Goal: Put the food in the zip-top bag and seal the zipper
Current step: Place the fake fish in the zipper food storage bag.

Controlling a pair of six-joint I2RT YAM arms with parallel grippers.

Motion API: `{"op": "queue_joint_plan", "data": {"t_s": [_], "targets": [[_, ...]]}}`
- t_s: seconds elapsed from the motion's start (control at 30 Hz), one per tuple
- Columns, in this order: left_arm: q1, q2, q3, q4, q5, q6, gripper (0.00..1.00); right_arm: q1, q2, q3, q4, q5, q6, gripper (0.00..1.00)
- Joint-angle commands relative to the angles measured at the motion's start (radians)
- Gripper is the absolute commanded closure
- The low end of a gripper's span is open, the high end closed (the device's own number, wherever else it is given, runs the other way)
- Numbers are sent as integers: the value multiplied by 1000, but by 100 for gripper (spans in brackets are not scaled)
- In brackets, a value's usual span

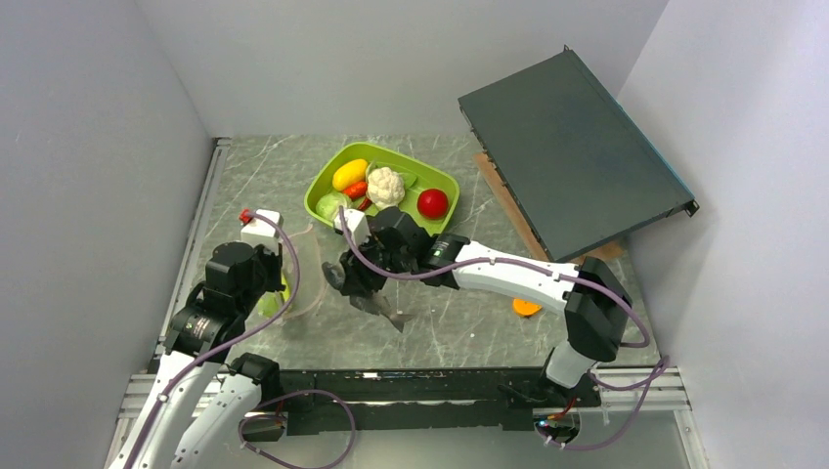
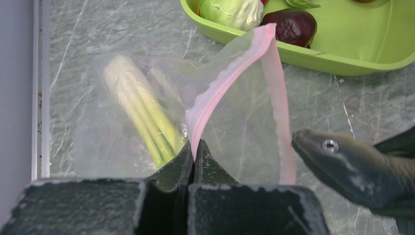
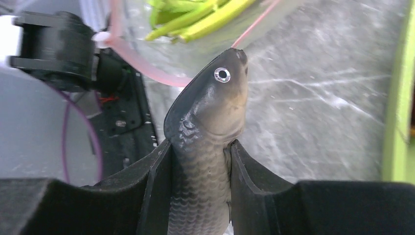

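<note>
Clear, crinkly plastic forms the zip-top bag (image 2: 235, 122), which lies on the grey marbled table (image 1: 459, 322) on the left arm's side, just in front of the lime-green plastic tray (image 2: 342, 61). The left gripper (image 2: 194, 156) has its jaws pressed together on the bag's pink zipper strip (image 2: 230, 73), pinching one lip so that the mouth stands lifted and gaping toward the right. Inside the bag a pale, leafy green-and-cream toy stalk (image 2: 142, 112) lies lengthwise toward the closed end. The right gripper (image 3: 200, 144) is clamped on the body of a dark grey, scaly toy fish (image 3: 210, 112), its two fingers set part-way apart against the fish's flanks, with the head and silver eye sticking out beyond the fingertips. The fish's snout sits right at the pink rim of the open mouth; whether it touches the strip cannot be told. The rest of the toy food is in the tray at the back of the table: a yellow oval fruit (image 1: 349, 174), a small orange carrot (image 1: 356, 190), a white knobbly cauliflower (image 1: 386, 185) and a round red fruit (image 1: 432, 202), plus a pale green cabbage (image 2: 232, 12) and a dark purple glossy piece (image 2: 291, 27) side by side at the tray's near edge. A flat orange disc (image 1: 527, 307) lies on the table by the right arm, well apart from the bag. A dark, flat rectangular panel (image 1: 572, 156) leans tilted against the right wall.
</note>
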Motion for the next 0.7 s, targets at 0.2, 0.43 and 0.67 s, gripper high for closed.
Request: {"op": "queue_joint_plan", "data": {"t_s": [0.2,0.43,0.67], "targets": [[3,-8,-7,49,42,21,100,37,1,160,-39,6,122,100],[3,-23,-8,58,49,24,100,37,35,165,25,-48,158,99],[3,-57,-14,73,68,29,100,44,220,293,105,-21,219,96]]}}
